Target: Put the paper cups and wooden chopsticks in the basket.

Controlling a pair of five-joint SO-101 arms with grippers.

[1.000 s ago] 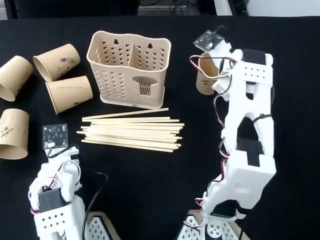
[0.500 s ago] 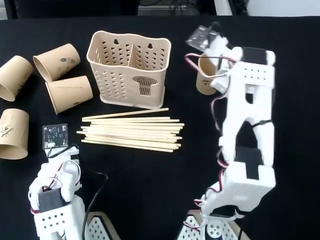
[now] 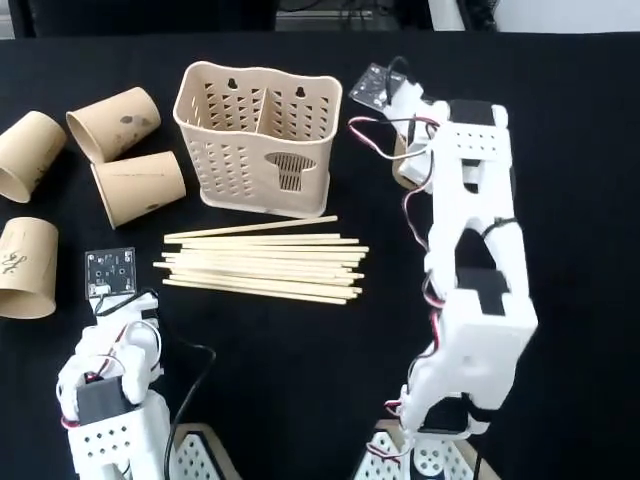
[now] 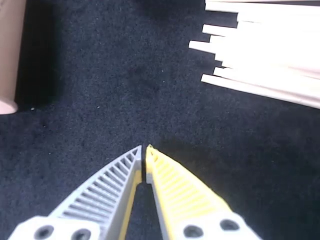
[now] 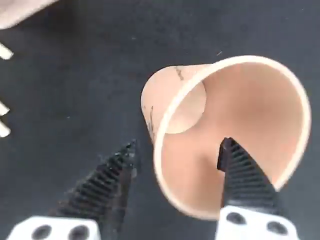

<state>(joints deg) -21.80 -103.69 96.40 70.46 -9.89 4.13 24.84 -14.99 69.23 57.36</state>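
Note:
A beige slotted basket (image 3: pixel 260 140) stands at the back centre. In front of it lies a bundle of wooden chopsticks (image 3: pixel 265 262), whose ends (image 4: pixel 265 65) lie just ahead of my left gripper (image 4: pixel 145 148). That gripper is shut and empty, low over the black cloth. Several paper cups lie on their sides at the left (image 3: pixel 115 120) (image 3: pixel 140 187) (image 3: pixel 28 155) (image 3: pixel 25 268). My right gripper (image 5: pixel 175 155) is open over another paper cup (image 5: pixel 240 115), one finger inside its mouth and one outside. The cup is just right of the basket (image 3: pixel 401 165).
A black cloth (image 3: pixel 300 350) covers the table. The left arm (image 3: pixel 105 380) sits at the front left corner, with one lying cup (image 4: pixel 10 50) close beside its gripper. The right arm (image 3: pixel 475 260) stretches from the front edge to the back.
The right arm has swung left over the paper cup, bringing its gripper closer to the basket's right side. The left arm has stayed still.

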